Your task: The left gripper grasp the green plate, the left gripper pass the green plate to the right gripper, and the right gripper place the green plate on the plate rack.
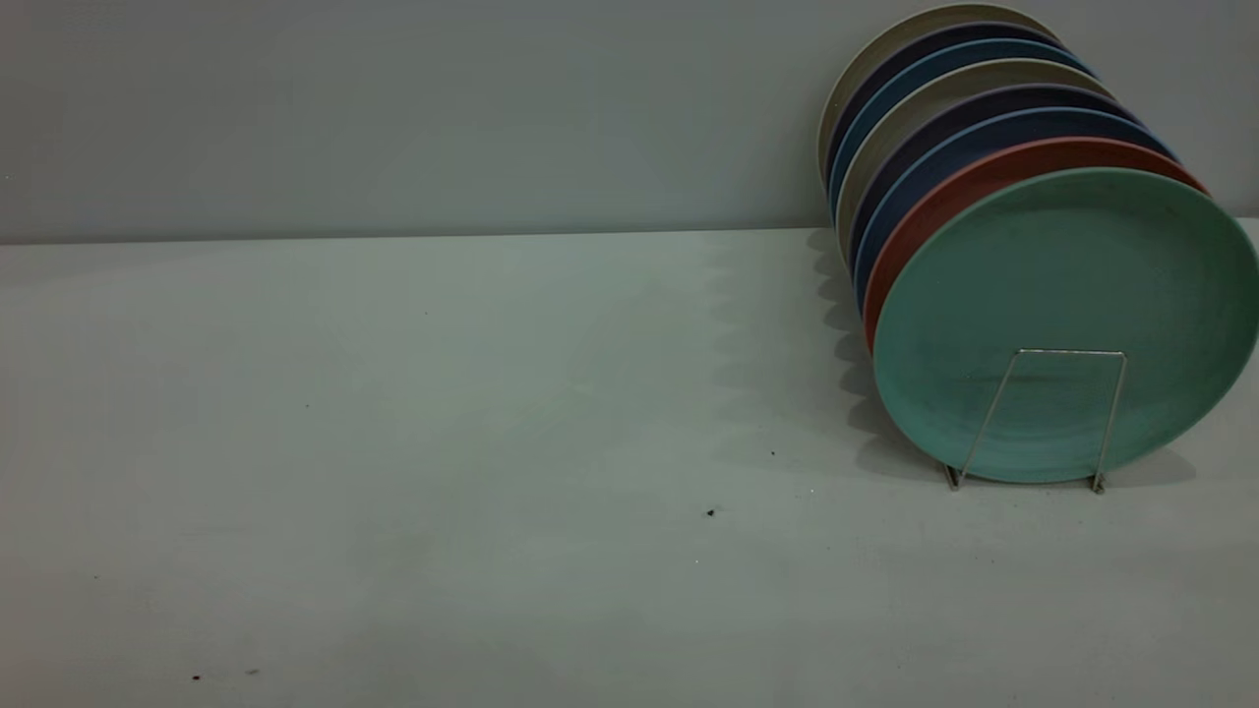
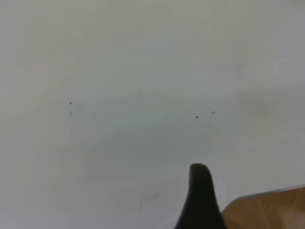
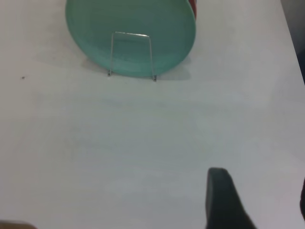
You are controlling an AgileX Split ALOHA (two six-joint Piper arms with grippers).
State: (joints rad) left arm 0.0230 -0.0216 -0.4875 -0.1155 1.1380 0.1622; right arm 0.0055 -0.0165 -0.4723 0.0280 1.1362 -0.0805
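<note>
The green plate (image 1: 1067, 315) stands upright in the front slot of the plate rack (image 1: 1072, 352) at the right of the table. It leans against the plates behind it. It also shows in the right wrist view (image 3: 131, 28), behind the rack's front wire loop (image 3: 132, 34). Neither gripper shows in the exterior view. My right gripper (image 3: 260, 183) is open and empty, well back from the rack over bare table. My left gripper (image 2: 252, 181) shows one black finger (image 2: 200, 191) over bare table, with nothing beside it or in it.
A salmon-pink plate (image 1: 984, 182) stands right behind the green one, then several blue, dark and beige plates (image 1: 944, 88). The table's edge (image 3: 289, 47) runs close beside the rack. A wooden surface (image 2: 271, 210) lies past the table edge near my left gripper.
</note>
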